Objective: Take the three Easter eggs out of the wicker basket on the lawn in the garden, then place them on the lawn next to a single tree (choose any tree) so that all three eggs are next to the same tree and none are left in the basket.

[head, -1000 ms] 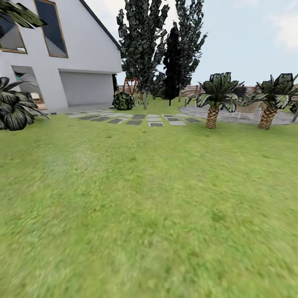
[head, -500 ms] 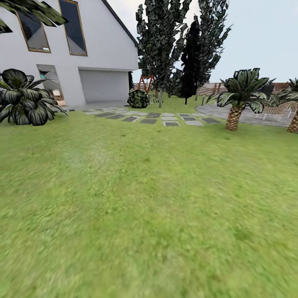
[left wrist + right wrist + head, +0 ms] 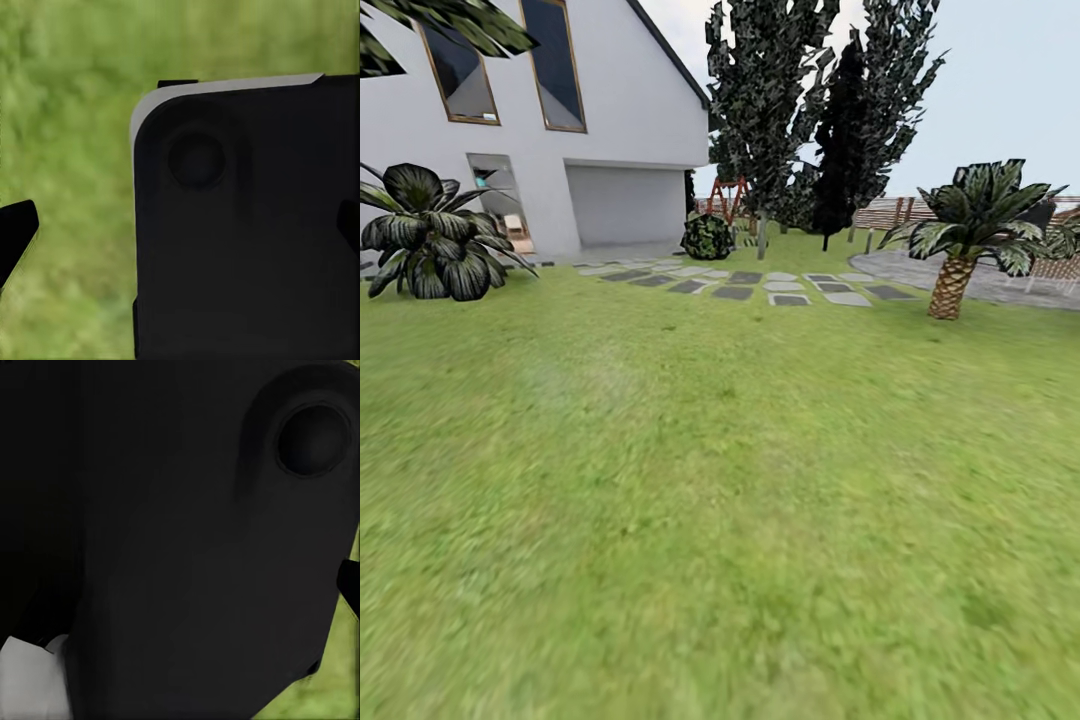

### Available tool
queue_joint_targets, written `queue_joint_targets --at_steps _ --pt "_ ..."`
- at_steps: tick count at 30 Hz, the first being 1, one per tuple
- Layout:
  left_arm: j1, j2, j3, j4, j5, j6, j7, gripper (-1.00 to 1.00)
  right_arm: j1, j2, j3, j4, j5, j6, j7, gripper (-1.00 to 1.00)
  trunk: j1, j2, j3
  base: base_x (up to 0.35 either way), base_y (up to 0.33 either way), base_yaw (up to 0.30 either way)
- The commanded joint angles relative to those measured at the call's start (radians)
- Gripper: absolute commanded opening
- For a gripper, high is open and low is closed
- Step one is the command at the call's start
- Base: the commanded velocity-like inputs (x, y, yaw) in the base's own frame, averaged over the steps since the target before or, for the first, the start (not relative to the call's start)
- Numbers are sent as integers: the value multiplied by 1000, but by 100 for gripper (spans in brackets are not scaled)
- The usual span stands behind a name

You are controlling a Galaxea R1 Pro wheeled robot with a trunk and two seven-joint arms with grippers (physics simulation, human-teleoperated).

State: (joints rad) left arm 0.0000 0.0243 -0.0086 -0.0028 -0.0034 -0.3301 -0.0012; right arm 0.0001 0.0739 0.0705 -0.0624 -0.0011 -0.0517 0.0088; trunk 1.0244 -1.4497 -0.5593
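Green lawn (image 3: 720, 500) with yellowish patches spreads before a white house (image 3: 630, 110), its dark windows (image 3: 555, 65) framed in brown wood and its garage door (image 3: 625, 205) pale grey. Grey stepping stones (image 3: 735, 292) edged in lighter grey cross the grass. A short palm (image 3: 960, 250) shows a brown, diamond-patterned trunk under dark, pale-streaked fronds. Tall trees (image 3: 770, 100) carry dark blocky leaves flecked pale green, beside one almost black tree (image 3: 842, 140). The sky (image 3: 1010, 90) is pale blue-grey. A brown slatted fence (image 3: 890, 212) stands behind.
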Motion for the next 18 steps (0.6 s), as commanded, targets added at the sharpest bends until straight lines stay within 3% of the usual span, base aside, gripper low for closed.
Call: queue_joint_targets --at_steps 1,18 --pt "0 0 -1 0 0 -3 0 100 0 0 6 0 0 -2 0 100 1 0 -1 339 1 5" --pt "0 6 -4 0 -1 -22 0 100 1 0 6 1 -2 -3 0 100 1 0 -1 339 0 1"
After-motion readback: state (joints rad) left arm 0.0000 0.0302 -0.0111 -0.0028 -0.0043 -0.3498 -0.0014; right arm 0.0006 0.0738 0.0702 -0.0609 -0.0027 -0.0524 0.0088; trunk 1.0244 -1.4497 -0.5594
